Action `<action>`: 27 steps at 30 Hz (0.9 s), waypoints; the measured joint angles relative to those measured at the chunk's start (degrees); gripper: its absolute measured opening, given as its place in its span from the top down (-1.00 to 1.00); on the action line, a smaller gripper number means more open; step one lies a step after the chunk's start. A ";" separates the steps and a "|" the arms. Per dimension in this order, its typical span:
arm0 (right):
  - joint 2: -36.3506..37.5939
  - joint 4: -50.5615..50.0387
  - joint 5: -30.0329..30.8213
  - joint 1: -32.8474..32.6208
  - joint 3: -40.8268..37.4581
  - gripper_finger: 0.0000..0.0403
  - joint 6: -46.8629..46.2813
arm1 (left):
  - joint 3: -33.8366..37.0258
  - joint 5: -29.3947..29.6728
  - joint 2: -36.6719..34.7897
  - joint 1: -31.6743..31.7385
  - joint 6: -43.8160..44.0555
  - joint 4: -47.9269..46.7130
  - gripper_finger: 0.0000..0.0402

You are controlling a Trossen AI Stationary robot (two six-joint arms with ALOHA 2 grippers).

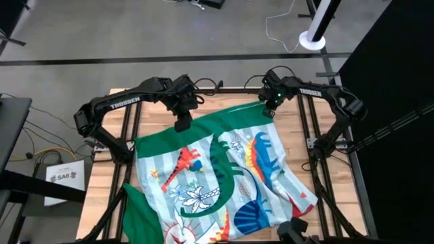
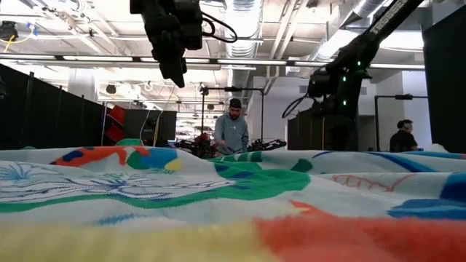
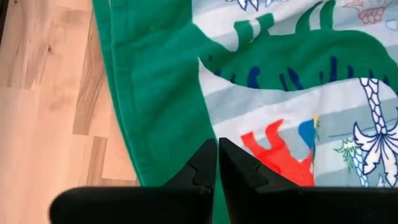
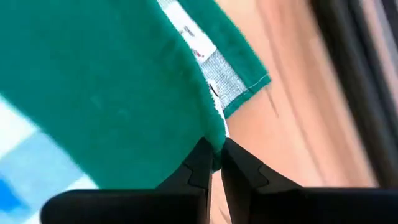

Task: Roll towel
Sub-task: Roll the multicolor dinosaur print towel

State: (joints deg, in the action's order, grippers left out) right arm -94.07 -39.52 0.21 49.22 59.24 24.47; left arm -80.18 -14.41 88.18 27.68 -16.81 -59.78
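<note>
From above, the towel (image 1: pixel 224 179) lies spread over most of the wooden worktop (image 1: pixel 102 179), its printed side up, with a plain green flap hanging off toward the near left corner. The left tool (image 1: pixel 183 124) hangs over the towel's green far edge, toward the far left of the worktop. The right tool (image 1: pixel 268 110) sits at the towel's far right corner, near the far edge of the worktop.

From worktop height, the towel (image 2: pixel 233 211) fills the lower half of the scene, rumpled and close to the lens. One tool (image 2: pixel 175 69) hangs clear above the cloth, not touching it; the other arm (image 2: pixel 338 80) comes down farther back. A person (image 2: pixel 231 131) stands in the room behind the worktop, and another person (image 2: pixel 402 137) is at the far right.

Past the left wrist, the left tool (image 3: pixel 217 152) has its two fingers pressed together with nothing between them, poised over the towel's (image 3: pixel 168 93) green border beside bare wood (image 3: pixel 50 93).

Past the right wrist, the right tool (image 4: pixel 216 155) has its fingertips pinched on the green hem of the towel (image 4: pixel 106 81), right by the corner with a strip of white-and-grey print showing, wood showing alongside.
</note>
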 joint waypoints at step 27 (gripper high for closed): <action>-12.99 17.27 6.67 -0.90 6.25 0.96 2.14 | 0.00 0.08 0.04 1.95 4.83 1.21 0.98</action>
State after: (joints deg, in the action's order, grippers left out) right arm -107.06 -22.25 6.88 48.32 65.49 26.61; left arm -80.18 -14.33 88.23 29.64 -11.98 -58.58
